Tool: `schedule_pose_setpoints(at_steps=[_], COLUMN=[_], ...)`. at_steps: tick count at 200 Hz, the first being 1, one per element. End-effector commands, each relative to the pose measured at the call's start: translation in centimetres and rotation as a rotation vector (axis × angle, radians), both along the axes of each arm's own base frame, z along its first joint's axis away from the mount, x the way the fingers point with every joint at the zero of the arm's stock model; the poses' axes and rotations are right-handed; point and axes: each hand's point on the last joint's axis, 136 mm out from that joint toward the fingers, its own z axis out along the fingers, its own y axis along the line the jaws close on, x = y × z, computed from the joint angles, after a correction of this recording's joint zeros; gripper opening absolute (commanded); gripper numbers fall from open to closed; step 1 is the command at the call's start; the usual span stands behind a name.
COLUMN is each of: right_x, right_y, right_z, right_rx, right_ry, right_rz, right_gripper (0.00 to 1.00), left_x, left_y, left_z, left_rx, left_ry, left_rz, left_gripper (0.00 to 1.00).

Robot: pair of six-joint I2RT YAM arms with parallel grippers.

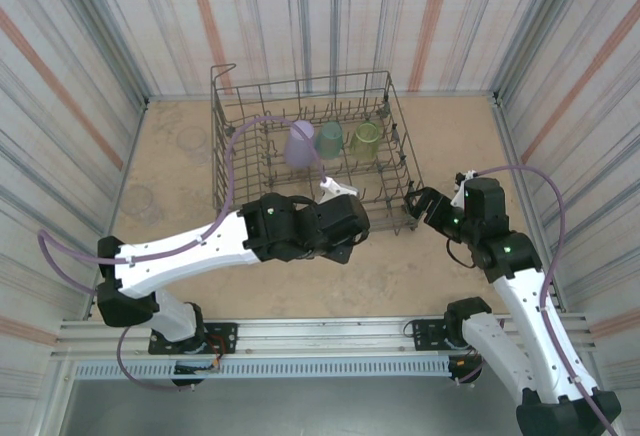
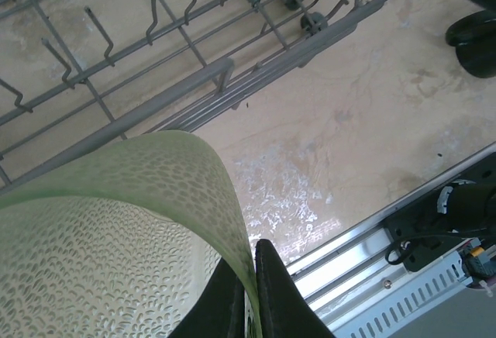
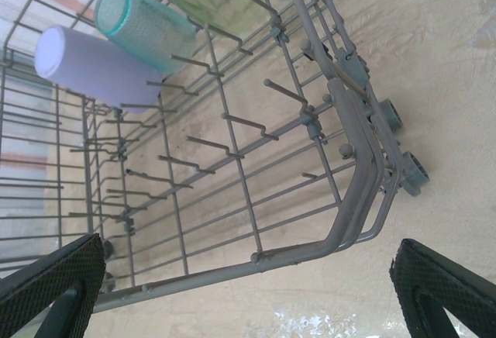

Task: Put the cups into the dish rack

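At the rack's (image 1: 300,84) near rim the left gripper (image 2: 249,280) pinches a yellow-green cup (image 2: 116,229) by its wall, while the right gripper (image 1: 424,206) stands spread beside the rack's near-right corner.

Three cups (image 1: 329,139) in dish rack (image 1: 300,82) — far side.

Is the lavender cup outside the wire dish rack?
No, the tall lavender plastic cup sits inside the grey wire dish rack, beside the teal plastic cup.

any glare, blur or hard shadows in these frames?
Top view: even light, sharp, no hard shadows. Left wrist: green cup very close to the lens, its texture readable; glare patch on the table beside it. Right wrist: rack sharp, more table glare at the bottom edge.
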Motion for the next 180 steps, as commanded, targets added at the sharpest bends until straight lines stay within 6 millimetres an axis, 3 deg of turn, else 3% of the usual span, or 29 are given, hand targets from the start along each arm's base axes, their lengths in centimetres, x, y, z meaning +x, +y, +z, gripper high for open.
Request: schedule_pose_setpoints(at_steps=[1, 106, 180], right_x=[0.3, 0.6, 1.5], right_y=[0.2, 0.0, 0.3], right_z=[1.8, 1.8, 2.4], right_rx=[0.004, 0.0, 0.005], right_ry=[-0.038, -0.044, -0.052], right_rz=[0.005, -0.008, -0.004], right_gripper=[0.99, 0.99, 0.99], left_x=[0.5, 2.4, 5.4], left_y=[-0.2, -2.9, -2.5], left_z=[1.4, 6.6, 9.1], left_rx=[-0.001, -0.181, -0.258], left_ry=[-0.044, -0.068, -0.098], left_rz=[-0.027, -0.118, -0.122], left_gripper=[0.0, 0.0, 0.0])
